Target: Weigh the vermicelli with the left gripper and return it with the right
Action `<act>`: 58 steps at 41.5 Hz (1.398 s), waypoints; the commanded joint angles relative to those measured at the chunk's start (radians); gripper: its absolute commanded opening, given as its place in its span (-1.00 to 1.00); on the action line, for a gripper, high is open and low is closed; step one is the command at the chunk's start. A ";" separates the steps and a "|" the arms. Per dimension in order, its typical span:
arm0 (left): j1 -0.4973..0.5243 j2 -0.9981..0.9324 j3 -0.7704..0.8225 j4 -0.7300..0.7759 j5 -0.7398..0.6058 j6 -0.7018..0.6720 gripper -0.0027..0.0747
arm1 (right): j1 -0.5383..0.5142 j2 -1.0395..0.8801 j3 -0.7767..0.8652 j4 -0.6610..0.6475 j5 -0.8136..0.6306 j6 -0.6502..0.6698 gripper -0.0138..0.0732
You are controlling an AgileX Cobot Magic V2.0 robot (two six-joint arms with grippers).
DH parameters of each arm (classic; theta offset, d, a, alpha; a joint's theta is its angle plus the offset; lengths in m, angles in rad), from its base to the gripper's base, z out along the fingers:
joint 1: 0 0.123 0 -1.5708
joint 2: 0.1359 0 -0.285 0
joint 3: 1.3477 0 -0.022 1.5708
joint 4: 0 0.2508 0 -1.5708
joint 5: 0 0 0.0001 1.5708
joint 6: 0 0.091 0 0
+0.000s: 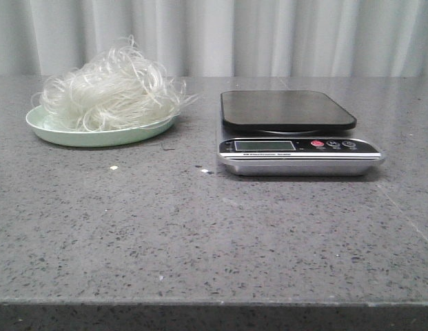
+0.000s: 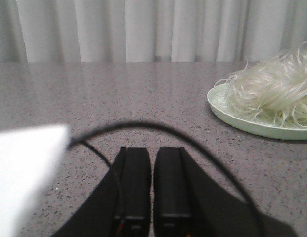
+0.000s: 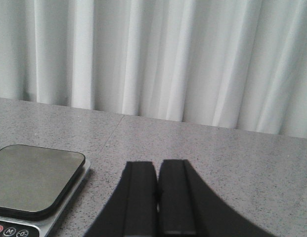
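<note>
The left tool [image 2: 152,185] hangs closed and empty above the grey surface [image 1: 200,227], as does the right tool [image 3: 157,197]. The vermicelli [image 1: 110,93] sits heaped on a pale green plate [image 1: 96,136], well left of the kitchen scale [image 1: 296,134], whose platform is bare

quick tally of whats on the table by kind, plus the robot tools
vermicelli mound: 1
pale green plate: 1
kitchen scale: 1
robot tools: 2, the left tool and the right tool, both shut
total: 5
</note>
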 commanded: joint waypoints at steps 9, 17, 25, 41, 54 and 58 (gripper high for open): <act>-0.023 -0.020 0.009 0.003 -0.054 -0.022 -0.56 | -0.006 0.009 -0.029 0.001 -0.081 0.001 -0.33; -0.023 -0.020 0.009 0.003 -0.054 -0.022 -0.56 | -0.006 0.009 -0.029 0.001 -0.081 0.001 -0.33; -0.023 -0.020 0.009 0.003 -0.054 -0.022 -0.56 | -0.006 0.009 -0.029 0.001 -0.081 0.001 -0.33; -0.023 -0.020 0.009 0.001 -0.054 -0.022 -0.56 | -0.006 0.009 -0.029 0.001 -0.081 0.001 -0.33; -0.023 -0.020 0.009 0.001 -0.054 -0.022 -0.56 | -0.006 0.009 -0.029 0.001 -0.082 0.001 -0.33; -0.023 -0.020 0.009 0.001 -0.054 -0.022 -0.56 | -0.006 0.009 -0.029 0.001 -0.049 0.002 -0.33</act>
